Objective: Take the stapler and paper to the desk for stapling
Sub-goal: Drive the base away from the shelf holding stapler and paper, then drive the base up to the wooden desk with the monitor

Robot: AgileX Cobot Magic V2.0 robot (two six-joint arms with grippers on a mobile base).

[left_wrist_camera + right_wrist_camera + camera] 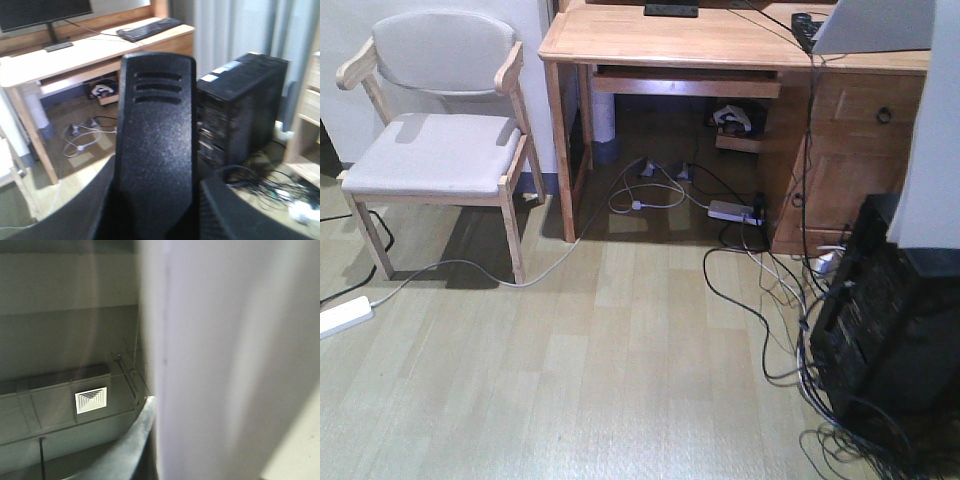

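Halfway-ish: left pincer (156, 202) clamped shut on stapler (155, 125), paper (225, 340) at right pincer (142, 432) (grip? can't tell), neither on surface (670, 45) yet.

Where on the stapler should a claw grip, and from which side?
Across its narrow width, near the end opposite the ridges, coming in along its length. The stapler is long, slim and straight-sided, so a grip should seat flat on both sides, leaving the ridged end free.

You're in an office-like room: a wooden desk (75, 60) with monitor (40, 12) and keyboard (147, 29) at upper left, a computer tower (245, 110) at right, cables (270, 187) tangled at lower right.
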